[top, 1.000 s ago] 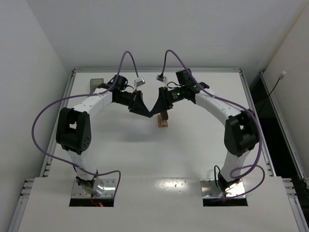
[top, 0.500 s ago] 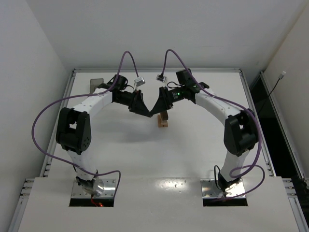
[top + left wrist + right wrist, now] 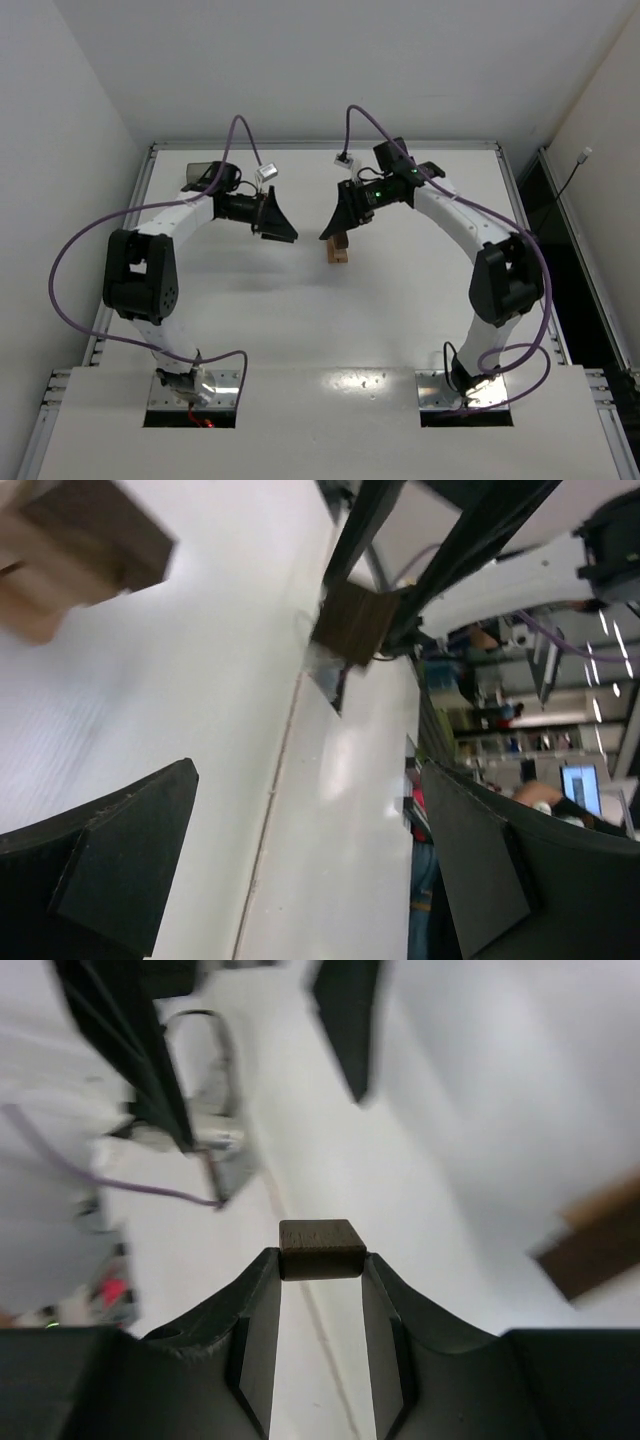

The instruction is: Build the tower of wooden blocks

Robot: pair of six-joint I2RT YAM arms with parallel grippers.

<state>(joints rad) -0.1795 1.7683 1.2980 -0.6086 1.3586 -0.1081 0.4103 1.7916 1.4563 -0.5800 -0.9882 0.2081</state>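
Item: dark block (image 3: 321,1249), pinched in the jaws of the right gripper (image 3: 335,229), near the tower (image 3: 339,250) mid-worktop (image 3: 250,320). Beside it, left gripper (image 3: 284,232), jaws wide, empty. Handling: square block over stack, lower gently, release late.

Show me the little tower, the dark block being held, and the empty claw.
tower (image 3: 339,254), top view, its lower blocks.
dark block (image 3: 321,1249), right wrist view, its front face.
left gripper (image 3: 307,775), left wrist view, gap between its open fingertips.
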